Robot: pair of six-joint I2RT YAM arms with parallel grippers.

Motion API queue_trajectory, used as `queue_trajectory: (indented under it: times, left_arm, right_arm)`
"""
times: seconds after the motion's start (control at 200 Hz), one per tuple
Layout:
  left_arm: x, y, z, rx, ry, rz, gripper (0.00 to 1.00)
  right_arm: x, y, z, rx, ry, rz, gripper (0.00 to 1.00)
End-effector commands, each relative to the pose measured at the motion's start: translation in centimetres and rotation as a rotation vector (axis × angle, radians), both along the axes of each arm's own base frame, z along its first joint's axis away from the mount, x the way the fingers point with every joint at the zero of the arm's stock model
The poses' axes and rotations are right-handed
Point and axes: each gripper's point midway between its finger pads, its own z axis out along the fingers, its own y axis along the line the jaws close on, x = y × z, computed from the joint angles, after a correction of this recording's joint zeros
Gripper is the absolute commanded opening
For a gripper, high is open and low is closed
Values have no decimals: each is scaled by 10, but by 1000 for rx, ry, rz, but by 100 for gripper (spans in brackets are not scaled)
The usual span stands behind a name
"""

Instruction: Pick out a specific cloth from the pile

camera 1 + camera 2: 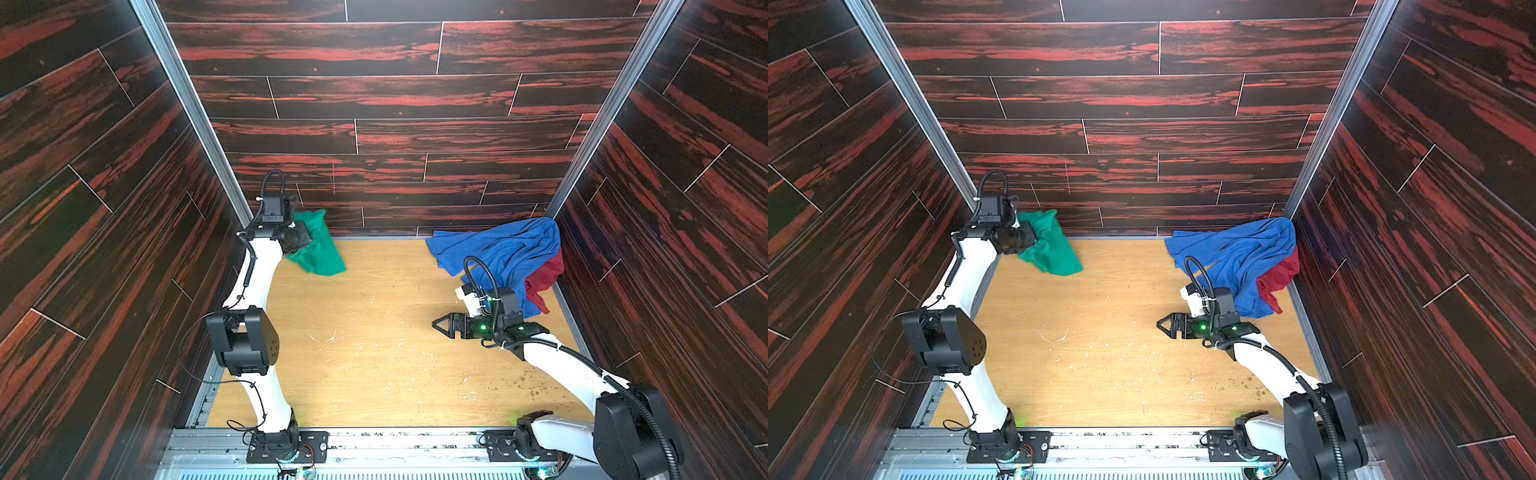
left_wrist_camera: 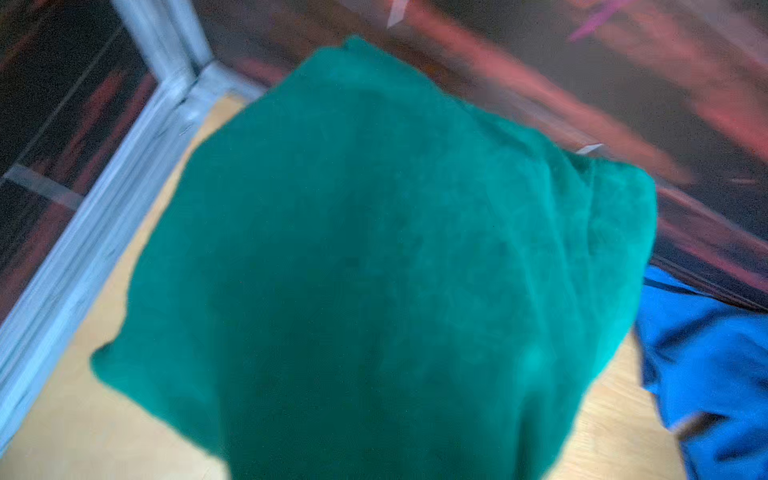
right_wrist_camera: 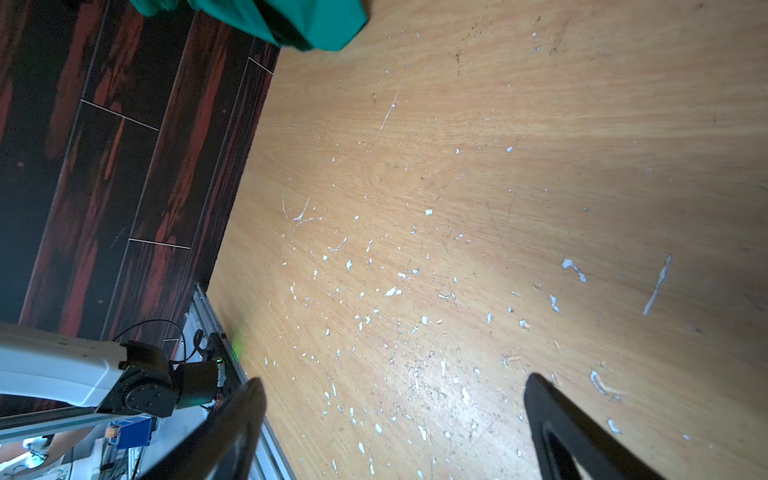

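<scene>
Emerald-green cloth (image 1: 320,249): plain, soft, loosely bunched, draping folds.

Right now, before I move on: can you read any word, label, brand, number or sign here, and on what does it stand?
No text can be read.
The green cloth and the pile of blue and red cloths are plain, no print or tag showing.
A pale mark on the left wrist camera housing, in a top view: too small to read.
The blue board in the right wrist view: too blurred.

No text, label or number is legible.
</scene>
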Motion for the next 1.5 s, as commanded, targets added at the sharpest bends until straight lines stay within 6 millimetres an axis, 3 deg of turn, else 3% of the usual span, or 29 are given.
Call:
queue_trajectory:
  times: [0.0, 0.14, 0.336, 0.466, 0.636, 0.797, 0.947, 1.107, 1.208, 1.363, 1.433, 1.493]
  left_arm:
    - [-1, 20, -19, 61, 78, 83, 0]
    - [11, 21, -48, 117, 142, 50, 0]
    - [28, 0, -87, 227, 237, -62, 0]
    - [34, -10, -111, 389, 328, -112, 0]
    - [35, 13, -130, 729, 454, -64, 0]
    - [29, 16, -164, 784, 522, -130, 0]
    - [25, -1, -196, 641, 550, -229, 0]
    - [24, -15, -215, 479, 545, -364, 0]
    - [24, -15, -213, 356, 514, -384, 0]
    - [43, -4, -199, 101, 347, -346, 0]
    - [48, -10, -195, -46, 281, -409, 0]
    - [52, -5, -196, -82, 273, -405, 0]
  right_arm:
    - [2, 4, -1, 7, 7, 18, 97]
    - [0, 3, -5, -1, 16, 16, 97]
    - [-1, 1, -10, -13, 26, 6, 97]
    - [-2, 0, -10, -13, 30, 3, 97]
    - [-4, 0, -12, -13, 33, 5, 97]
    - [-4, 1, -15, -15, 36, 10, 97]
    - [-2, 1, -16, -19, 37, 11, 97]
    - [-1, -1, -14, -34, 26, 2, 97]
    - [-1, -4, -13, -44, 14, -9, 97]
    - [-2, -6, -13, -56, 10, -13, 97]
    - [-2, -7, -14, -61, 7, -13, 97]
    - [-1, -7, -13, -63, 3, -13, 97]
